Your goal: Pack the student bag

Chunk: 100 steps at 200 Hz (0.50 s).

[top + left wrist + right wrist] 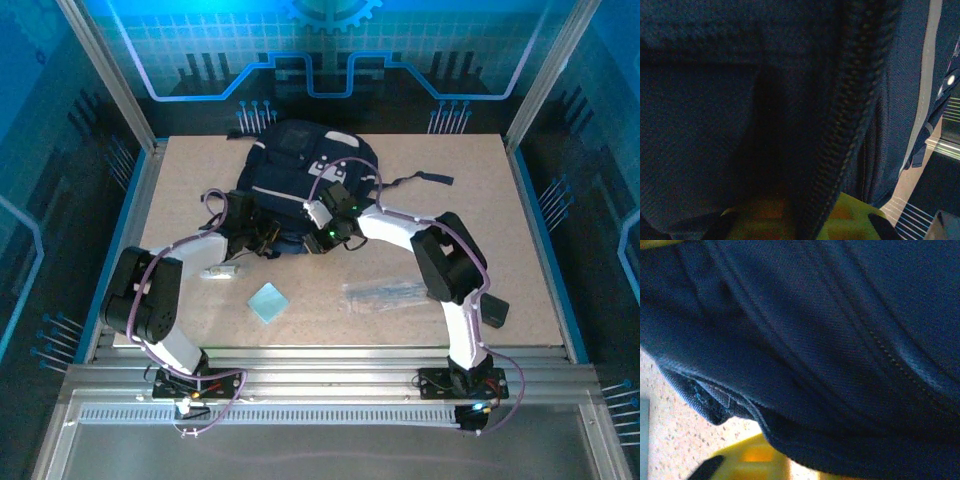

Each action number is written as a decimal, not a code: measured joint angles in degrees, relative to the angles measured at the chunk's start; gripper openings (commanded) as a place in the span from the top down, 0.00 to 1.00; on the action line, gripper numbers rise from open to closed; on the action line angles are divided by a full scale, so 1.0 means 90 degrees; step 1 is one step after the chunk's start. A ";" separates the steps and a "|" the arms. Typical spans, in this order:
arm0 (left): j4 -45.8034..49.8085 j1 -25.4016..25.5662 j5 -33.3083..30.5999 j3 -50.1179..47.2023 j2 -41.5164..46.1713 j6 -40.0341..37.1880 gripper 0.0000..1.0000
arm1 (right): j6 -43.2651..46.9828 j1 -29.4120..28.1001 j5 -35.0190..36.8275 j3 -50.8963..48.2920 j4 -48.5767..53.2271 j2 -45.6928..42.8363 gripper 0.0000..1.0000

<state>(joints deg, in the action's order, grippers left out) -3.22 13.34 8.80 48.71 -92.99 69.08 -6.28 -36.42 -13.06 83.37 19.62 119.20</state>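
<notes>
Rearward, student bag (295,165) meets table (480,220) edge.

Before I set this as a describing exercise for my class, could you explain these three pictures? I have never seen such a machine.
Two robot arms are bolted at the near edge of a pale speckled table. The wide picture comes from a fixed camera above and behind them; the two dark close-ups come from cameras on their wrists. Both arms reach to a large dark navy fabric backpack with grey stripes at the far middle. The left gripper is shut; its close-up shows the bag's zip edge running into the jaws, so it seems to pinch the fabric. The right gripper is at the bag's near edge; whether it grips is unclear. On the table lie a light blue square pad, a clear plastic packet, a small white object and a flat black case.
</notes>
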 measured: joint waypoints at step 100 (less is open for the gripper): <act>0.0092 -0.0403 0.0175 0.0000 0.0090 -0.0245 1.00 | 0.0041 0.0223 -0.0313 -0.0913 -0.0228 -0.0806 1.00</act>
<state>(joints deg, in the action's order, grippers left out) -2.39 9.72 10.37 48.71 -92.18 66.87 -5.91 -34.41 -15.88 75.16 17.56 111.94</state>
